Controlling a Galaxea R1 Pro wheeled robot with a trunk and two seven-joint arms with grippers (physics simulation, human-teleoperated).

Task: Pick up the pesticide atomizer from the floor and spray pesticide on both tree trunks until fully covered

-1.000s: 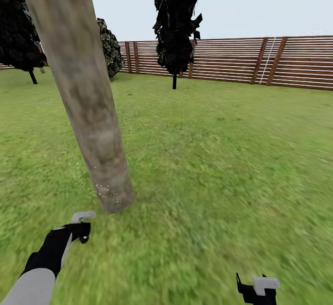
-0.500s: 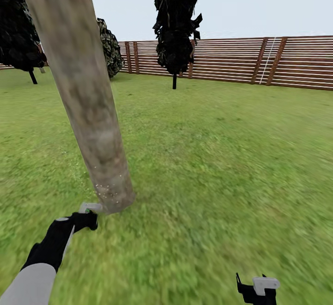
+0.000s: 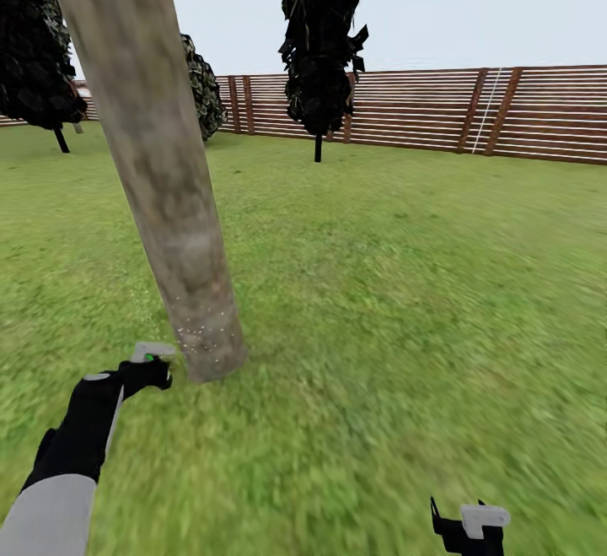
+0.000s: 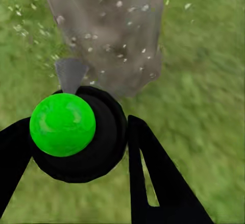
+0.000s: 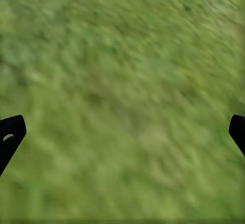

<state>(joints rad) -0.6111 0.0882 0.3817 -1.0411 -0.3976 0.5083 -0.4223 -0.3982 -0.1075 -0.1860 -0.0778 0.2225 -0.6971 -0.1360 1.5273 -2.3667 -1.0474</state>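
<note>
Green-capped and dark, the pesticide atomizer (image 4: 76, 132) is sitting pinched between the left gripper (image 3: 145, 366) fingers, nozzle aimed at the foot of the tree trunk (image 3: 160, 193), just beside it. Pale specks are dotting the bark there, probably spray. Next, the aim needs raising to coat the higher bark. The right gripper (image 5: 122, 132) is hanging spread over lawn (image 3: 405, 286).

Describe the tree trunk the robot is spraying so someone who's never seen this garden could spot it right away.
On the lawn ringed by the slatted brown fence, look nearest the robot, just ahead of its left gripper. The tree trunk is a thick, bare, leaning column of blotchy grey-tan bark, speckled with pale droplets at its base. The dark shrubs behind stand on thin stems.
</note>
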